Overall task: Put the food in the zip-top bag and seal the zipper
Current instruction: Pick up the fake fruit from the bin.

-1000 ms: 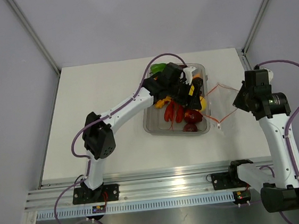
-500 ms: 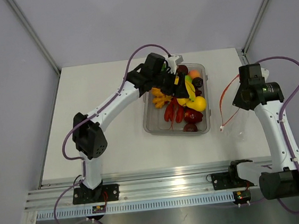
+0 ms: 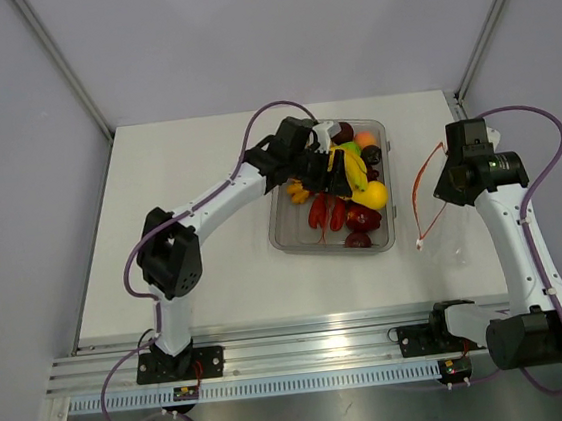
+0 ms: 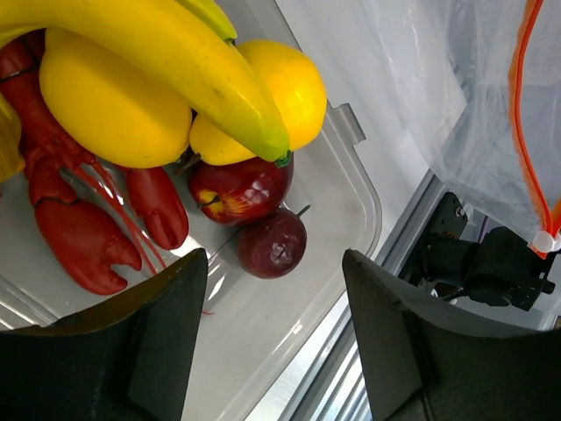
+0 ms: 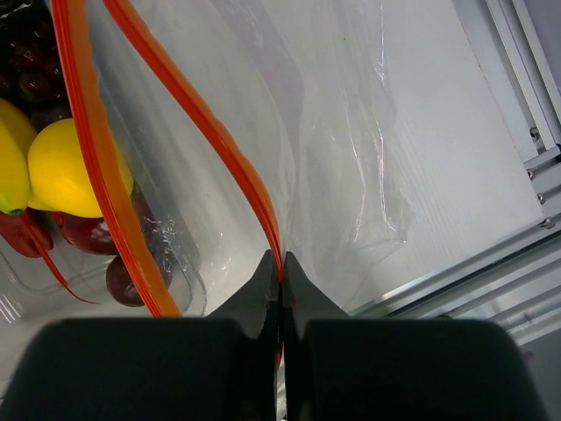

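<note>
The food lies in a clear tray (image 3: pixel 288 232): yellow bananas (image 4: pixel 175 70), a round yellow fruit (image 4: pixel 280 83), a red apple (image 4: pixel 241 189), a small dark red fruit (image 4: pixel 272 244) and a red lobster (image 4: pixel 79 228). My left gripper (image 3: pixel 342 169) hovers over the tray, open, its fingers (image 4: pixel 166 333) either side of the dark red fruit and above it, holding nothing. My right gripper (image 5: pixel 280 263) is shut on the orange-red zipper (image 5: pixel 206 132) of the clear zip-top bag (image 5: pixel 342 132), which hangs right of the tray (image 3: pixel 431 205).
The tray's near right corner (image 4: pixel 351 132) sits close to the hanging bag. An aluminium rail (image 3: pixel 316 348) runs along the table's near edge. Grey walls close in the white table (image 3: pixel 187 180) on the left, right and back.
The left arm has shifted a little over the tray and its jaws have narrowed a little. The right gripper has lowered the bag, and its mouth has drawn from a wide diamond to a narrow hanging loop.
</note>
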Action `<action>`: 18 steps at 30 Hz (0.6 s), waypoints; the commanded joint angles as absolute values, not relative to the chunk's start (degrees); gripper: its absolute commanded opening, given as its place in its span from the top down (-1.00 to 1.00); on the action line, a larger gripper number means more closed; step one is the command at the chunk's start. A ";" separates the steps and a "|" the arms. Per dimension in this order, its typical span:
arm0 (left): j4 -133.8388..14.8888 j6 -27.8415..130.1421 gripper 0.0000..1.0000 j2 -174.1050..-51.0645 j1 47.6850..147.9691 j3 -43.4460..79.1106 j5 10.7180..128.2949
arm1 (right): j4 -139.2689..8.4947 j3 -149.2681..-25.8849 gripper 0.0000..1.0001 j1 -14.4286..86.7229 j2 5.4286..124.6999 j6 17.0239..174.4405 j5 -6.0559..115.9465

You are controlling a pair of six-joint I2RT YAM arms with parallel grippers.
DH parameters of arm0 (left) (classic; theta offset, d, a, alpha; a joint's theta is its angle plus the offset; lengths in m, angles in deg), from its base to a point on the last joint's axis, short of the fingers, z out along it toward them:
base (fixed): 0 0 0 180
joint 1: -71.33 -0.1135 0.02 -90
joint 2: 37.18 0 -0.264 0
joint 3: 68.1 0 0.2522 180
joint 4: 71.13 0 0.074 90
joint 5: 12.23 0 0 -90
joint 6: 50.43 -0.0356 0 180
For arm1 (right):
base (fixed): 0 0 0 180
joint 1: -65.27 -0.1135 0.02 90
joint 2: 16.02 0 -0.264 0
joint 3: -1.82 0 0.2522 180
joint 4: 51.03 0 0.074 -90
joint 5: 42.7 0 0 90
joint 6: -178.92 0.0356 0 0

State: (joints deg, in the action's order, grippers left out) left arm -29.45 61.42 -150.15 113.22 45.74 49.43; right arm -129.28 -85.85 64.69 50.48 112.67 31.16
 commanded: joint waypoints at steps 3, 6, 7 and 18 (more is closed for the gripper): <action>-36.45 58.65 -0.25 -151.43 115.09 43.75 45.95 | -127.55 -86.39 1.00 64.83 50.17 111.77 32.63; -36.89 56.89 -0.22 -152.40 116.32 43.22 45.51 | -127.11 -86.21 1.00 64.83 49.90 111.77 32.71; -36.28 56.10 -0.22 -152.66 116.59 43.40 45.95 | -127.11 -86.21 1.00 64.75 49.73 111.68 32.80; -37.86 55.74 -0.28 -149.94 118.44 44.62 55.44 | -126.40 -85.69 1.00 64.83 46.92 111.24 33.33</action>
State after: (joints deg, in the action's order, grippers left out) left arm -34.08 56.48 -153.16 118.55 43.53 52.07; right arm -128.43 -85.83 64.69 48.98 111.97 32.52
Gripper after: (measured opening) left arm 0.635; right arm 0.012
